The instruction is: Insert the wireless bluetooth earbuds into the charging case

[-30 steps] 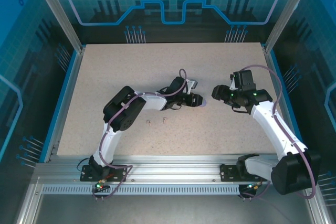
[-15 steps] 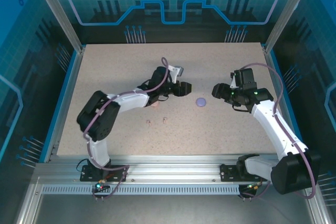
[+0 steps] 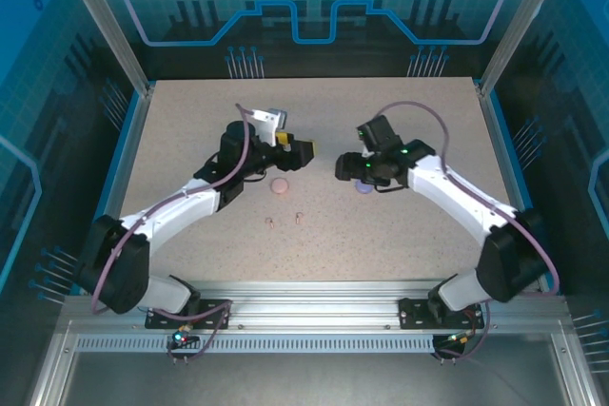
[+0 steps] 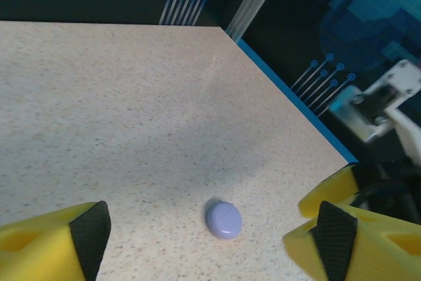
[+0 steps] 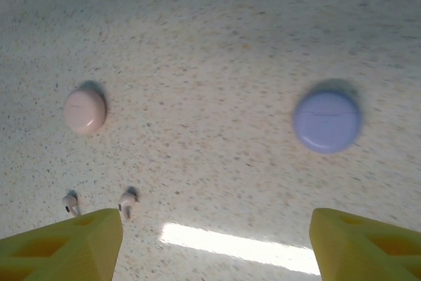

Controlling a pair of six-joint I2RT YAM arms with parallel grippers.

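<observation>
Two tiny pale earbuds [image 3: 270, 222] [image 3: 299, 218] lie loose on the speckled table, near the front of the middle. In the right wrist view the same earbuds [image 5: 69, 202] [image 5: 127, 202] sit low at the left. A round pink charging case [image 3: 280, 186] [image 5: 85, 110] lies shut behind them. To its right, a round purple case [image 3: 363, 190] [image 4: 223, 218] [image 5: 327, 122] also lies shut. My left gripper [image 3: 304, 151] [image 4: 212, 245] hovers open and empty behind the pink case, facing the purple one. My right gripper [image 3: 341, 169] [image 5: 216, 251] hangs open and empty just above and left of the purple case.
The speckled table [image 3: 190, 121] is bounded by a blue rim and aluminium posts [image 3: 133, 64]. Both arms reach toward the table's middle, their grippers a short gap apart. The metal rail [image 3: 314, 306] with the arm bases runs along the near edge.
My left gripper has let go of the purple case, opened wide and drawn back to the left. The right arm has swung left and now hangs over that case.
</observation>
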